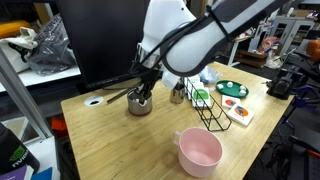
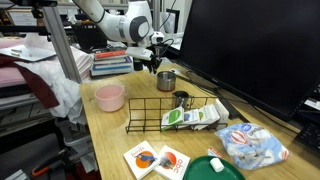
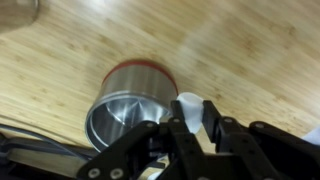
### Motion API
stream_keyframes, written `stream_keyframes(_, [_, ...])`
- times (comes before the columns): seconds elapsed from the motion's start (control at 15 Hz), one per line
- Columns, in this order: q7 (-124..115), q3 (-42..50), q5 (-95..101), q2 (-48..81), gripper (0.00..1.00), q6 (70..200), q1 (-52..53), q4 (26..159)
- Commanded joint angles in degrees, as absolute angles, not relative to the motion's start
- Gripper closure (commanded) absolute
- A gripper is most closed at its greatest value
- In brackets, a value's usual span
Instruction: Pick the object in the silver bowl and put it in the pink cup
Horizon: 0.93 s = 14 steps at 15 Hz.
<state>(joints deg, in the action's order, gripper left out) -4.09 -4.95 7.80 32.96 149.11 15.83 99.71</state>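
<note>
In the wrist view my gripper [image 3: 193,114] is shut on the object [image 3: 186,100], a small pale whitish piece pinched between the two black fingers. It is held just beside and above the rim of the silver bowl [image 3: 130,105], whose shiny inside looks empty. In both exterior views the gripper [image 1: 143,92] [image 2: 156,64] hangs right over the silver bowl [image 1: 140,105] [image 2: 166,81]; the object is too small to make out there. The pink cup [image 1: 199,151] [image 2: 110,97] stands apart near the table's front edge, with nothing visible in it.
A slim metal cup [image 1: 177,95] [image 2: 181,100] stands between the bowl and the food packets [image 2: 195,118] in a black wire rack. A green plate [image 1: 231,88] and a plastic bag [image 2: 252,148] lie further along. A large dark monitor [image 2: 250,50] backs the table.
</note>
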Motion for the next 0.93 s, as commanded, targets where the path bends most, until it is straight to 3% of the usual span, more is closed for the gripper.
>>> stream_keyframes(0.0, [-4.29,-4.07,8.95,24.86,0.94,155.31,14.92,114.50])
stream_keyframes(0.33, [-1.75,-2.58,11.80,19.63,0.94,160.12,13.51,126.43])
stream_keyframes(0.67, [1.35,-3.03,12.67,17.78,0.94,160.58,11.92,129.56])
stream_keyframes(0.73, [-0.30,-2.85,11.99,19.27,0.74,159.34,12.46,127.83])
stream_keyframes(0.87, [0.33,-2.90,12.03,19.03,0.74,159.37,12.33,128.08])
